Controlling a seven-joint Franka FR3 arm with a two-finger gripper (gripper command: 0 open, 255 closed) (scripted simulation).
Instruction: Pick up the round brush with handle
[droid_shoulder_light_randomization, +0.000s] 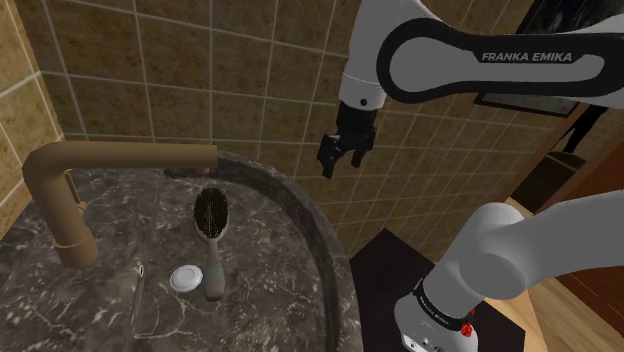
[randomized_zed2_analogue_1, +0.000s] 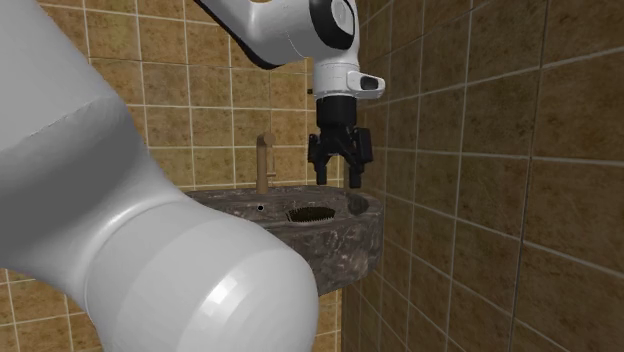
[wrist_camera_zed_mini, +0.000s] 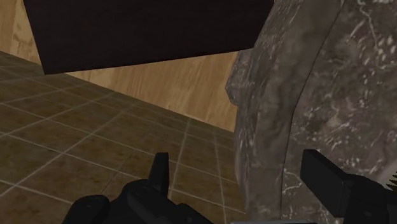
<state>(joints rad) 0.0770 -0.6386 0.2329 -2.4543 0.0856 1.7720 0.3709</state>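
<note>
The round brush (droid_shoulder_light_randomization: 211, 217) lies inside the dark marble sink (droid_shoulder_light_randomization: 290, 260), its dark bristled head facing up and its pale grey handle (droid_shoulder_light_randomization: 213, 278) pointing toward the near rim. From the second exterior view, its bristles (randomized_zed2_analogue_1: 310, 213) peek over the sink's edge. My black gripper (droid_shoulder_light_randomization: 340, 160) hangs open in the air above the sink's rim, to the shoulder view's right of the brush and well above it. It holds nothing. The gripper (randomized_zed2_analogue_1: 338, 172) points down over the basin's right end. In the wrist view the fingers (wrist_camera_zed_mini: 159, 173) stand wide apart beside the marble rim (wrist_camera_zed_mini: 305, 95).
A tan faucet (droid_shoulder_light_randomization: 70, 190) reaches over the basin from the shoulder view's left. A white round drain cap (droid_shoulder_light_randomization: 185, 278) sits beside the brush handle. Tiled walls (droid_shoulder_light_randomization: 200, 70) stand close behind. The dark stand (wrist_camera_zed_mini: 146, 32) and wooden floor (wrist_camera_zed_mini: 172, 83) lie below.
</note>
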